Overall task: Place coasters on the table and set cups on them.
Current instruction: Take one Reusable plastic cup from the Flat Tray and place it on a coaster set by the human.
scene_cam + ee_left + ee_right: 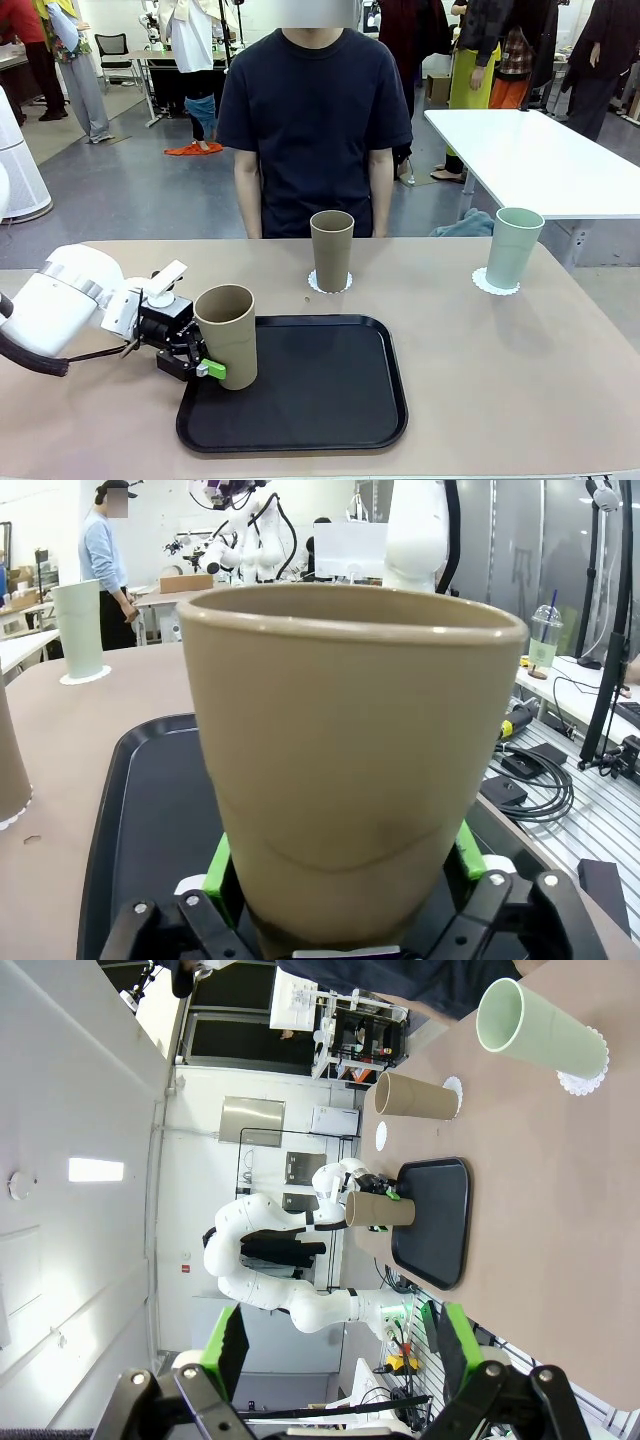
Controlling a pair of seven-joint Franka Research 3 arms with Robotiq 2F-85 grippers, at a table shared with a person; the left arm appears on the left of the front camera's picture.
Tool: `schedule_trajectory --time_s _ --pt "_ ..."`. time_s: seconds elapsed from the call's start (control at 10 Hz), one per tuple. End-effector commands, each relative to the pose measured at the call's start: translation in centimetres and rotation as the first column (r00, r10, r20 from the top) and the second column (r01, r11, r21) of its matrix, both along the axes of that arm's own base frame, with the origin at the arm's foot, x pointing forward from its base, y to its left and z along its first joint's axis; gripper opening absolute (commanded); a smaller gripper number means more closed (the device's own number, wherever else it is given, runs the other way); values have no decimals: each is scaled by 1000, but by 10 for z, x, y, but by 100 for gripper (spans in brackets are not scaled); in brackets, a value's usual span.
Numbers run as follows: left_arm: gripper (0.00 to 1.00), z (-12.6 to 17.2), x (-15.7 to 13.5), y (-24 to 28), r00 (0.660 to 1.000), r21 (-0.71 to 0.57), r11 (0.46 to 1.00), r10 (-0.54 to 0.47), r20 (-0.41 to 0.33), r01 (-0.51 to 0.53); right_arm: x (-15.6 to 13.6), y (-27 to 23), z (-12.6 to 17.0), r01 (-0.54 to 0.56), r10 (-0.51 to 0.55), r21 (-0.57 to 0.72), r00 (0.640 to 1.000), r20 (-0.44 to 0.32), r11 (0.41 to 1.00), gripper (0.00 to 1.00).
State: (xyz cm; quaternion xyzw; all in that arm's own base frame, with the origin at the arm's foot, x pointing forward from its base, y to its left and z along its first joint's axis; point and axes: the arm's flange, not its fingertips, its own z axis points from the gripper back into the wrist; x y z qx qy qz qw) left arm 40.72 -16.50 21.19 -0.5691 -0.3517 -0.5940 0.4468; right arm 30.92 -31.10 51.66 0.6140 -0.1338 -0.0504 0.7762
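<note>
Currently my left gripper (200, 362) is closing on the tan cup (227, 335) over the tray's (300, 420) left edge on the left part of the desk; a low lift could snag its rim.

front view faces the person across the table (500, 350); both wrist views share the tray (330, 400).

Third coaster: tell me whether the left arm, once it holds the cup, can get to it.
Probably yes. The coaster lies bare on the table beyond the tan cup; the left end effector is closing on its cup with nothing between.
</note>
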Motion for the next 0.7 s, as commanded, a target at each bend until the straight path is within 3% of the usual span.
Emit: schedule_trajectory --time_s 0.0,0.1,0.2,0.3,0.4,0.6 --pt "54 -4 -3 -5 999 0 1000 10 52 -10 0 2 3 9 -9 18 1000 -8 1000 100" --pt "7 -4 -4 -4 999 -1 1000 13 53 -13 0 2 3 9 -9 18 1000 -8 1000 100" --pt "49 -3 -1 -5 999 2 1000 7 49 -7 0 2 3 9 -9 18 1000 -8 1000 100" --pt "0 -2 -3 -2 999 -5 1000 7 52 -6 0 2 3 9 -9 18 1000 -8 1000 100" --pt "0 1 -6 1 999 -11 1000 4 53 -4 0 2 3 9 -9 18 1000 -8 1000 100" --pt "0 55 -4 16 995 41 995 85 42 -87 0 2 3 9 -9 18 1000 -8 1000 100"
